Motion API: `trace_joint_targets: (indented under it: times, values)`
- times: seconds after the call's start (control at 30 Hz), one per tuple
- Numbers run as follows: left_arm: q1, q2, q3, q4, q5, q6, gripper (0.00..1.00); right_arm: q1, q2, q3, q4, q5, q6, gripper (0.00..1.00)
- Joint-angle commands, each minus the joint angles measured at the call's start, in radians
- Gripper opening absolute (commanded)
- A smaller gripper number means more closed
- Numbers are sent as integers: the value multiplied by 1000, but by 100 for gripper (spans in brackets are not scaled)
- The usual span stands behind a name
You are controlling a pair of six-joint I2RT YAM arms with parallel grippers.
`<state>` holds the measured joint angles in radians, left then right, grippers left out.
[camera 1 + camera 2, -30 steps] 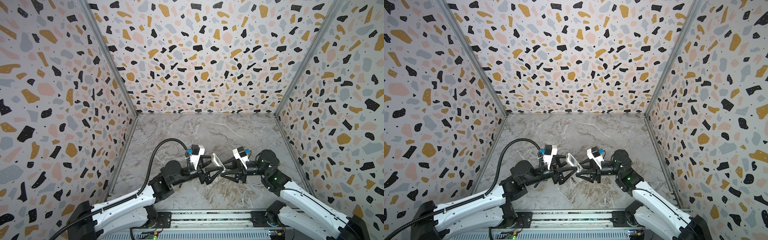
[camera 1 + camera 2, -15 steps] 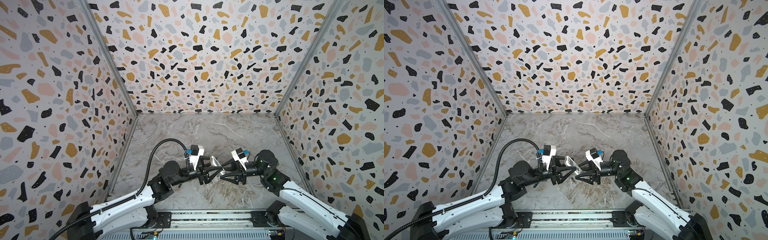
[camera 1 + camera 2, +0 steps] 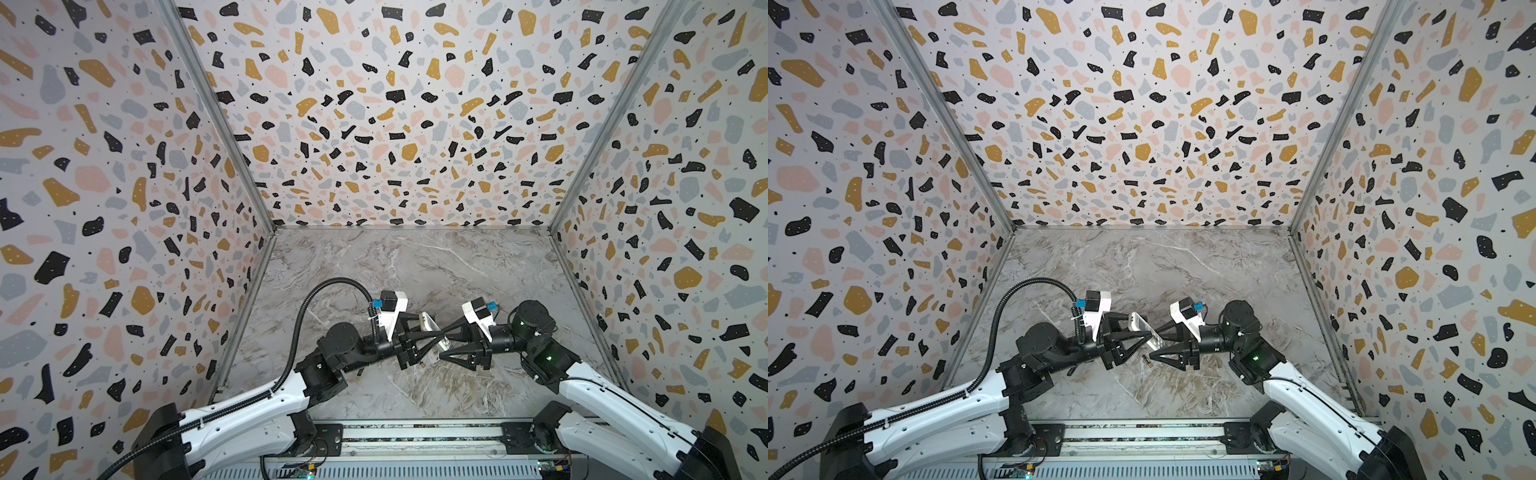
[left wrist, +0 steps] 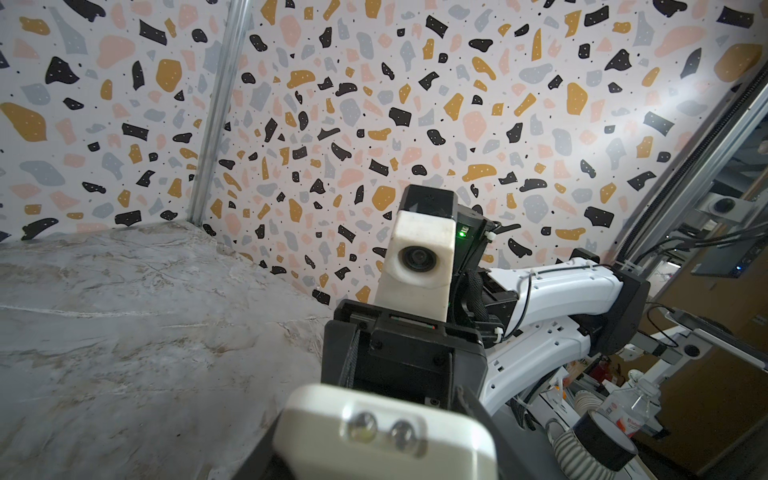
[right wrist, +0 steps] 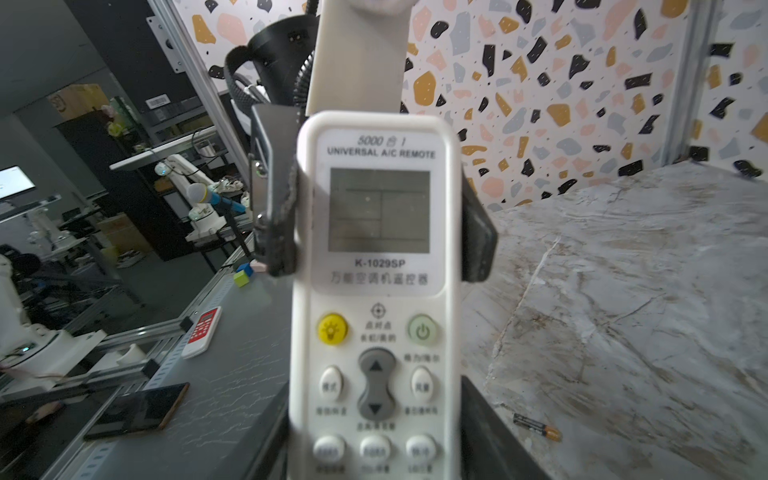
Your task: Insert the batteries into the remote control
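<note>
The white remote control (image 3: 431, 330) (image 3: 1145, 330) hangs in the air between both arms, above the front middle of the marble table. In the right wrist view its display and buttons (image 5: 378, 291) face the camera. My left gripper (image 3: 1148, 333) is shut on its display end, with a finger (image 5: 277, 216) pressed on each long edge. The left wrist view shows the remote's lamp end (image 4: 384, 432) close up. My right gripper (image 3: 1156, 345) stands open around the button end, its fingers (image 5: 484, 424) just off the sides. One battery (image 5: 537, 426) (image 3: 1146, 360) lies on the table below.
Terrazzo-patterned walls (image 3: 395, 124) close the cell on three sides. A metal rail (image 3: 415, 434) runs along the front edge. Outside the cell, a red-and-white remote (image 5: 203, 330) and a dark phone (image 5: 137, 411) lie on a grey bench.
My left gripper has closed onto the remote's display end. The right gripper's jaws have spread apart from the button end. Both grippers and the remote barely shifted.
</note>
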<state>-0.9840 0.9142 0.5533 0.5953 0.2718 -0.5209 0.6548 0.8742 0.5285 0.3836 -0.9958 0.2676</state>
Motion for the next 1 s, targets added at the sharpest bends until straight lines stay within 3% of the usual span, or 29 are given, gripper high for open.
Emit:
trace_joint_targets:
  times: [0.0, 0.1, 0.4, 0.5, 0.73, 0.97]
  values:
    - [-3, -16, -18, 38, -120, -20, 4, 8, -27, 39, -69, 128, -52, 79]
    - [-3, -5, -21, 37, -173, -47, 0, 10, -49, 39, -106, 232, -66, 99]
    - [1, 67, 71, -204, -443, -136, 0, 75, -108, 58, -235, 570, -148, 99]
    - [7, 84, 69, -215, -463, -165, 0, 124, -82, 82, -296, 710, -177, 99]
    - [11, 126, 78, -219, -463, -212, 0, 240, 20, 119, -341, 872, -221, 99]
    - [11, 138, 83, -205, -445, -231, 0, 262, 68, 118, -322, 920, -230, 81]
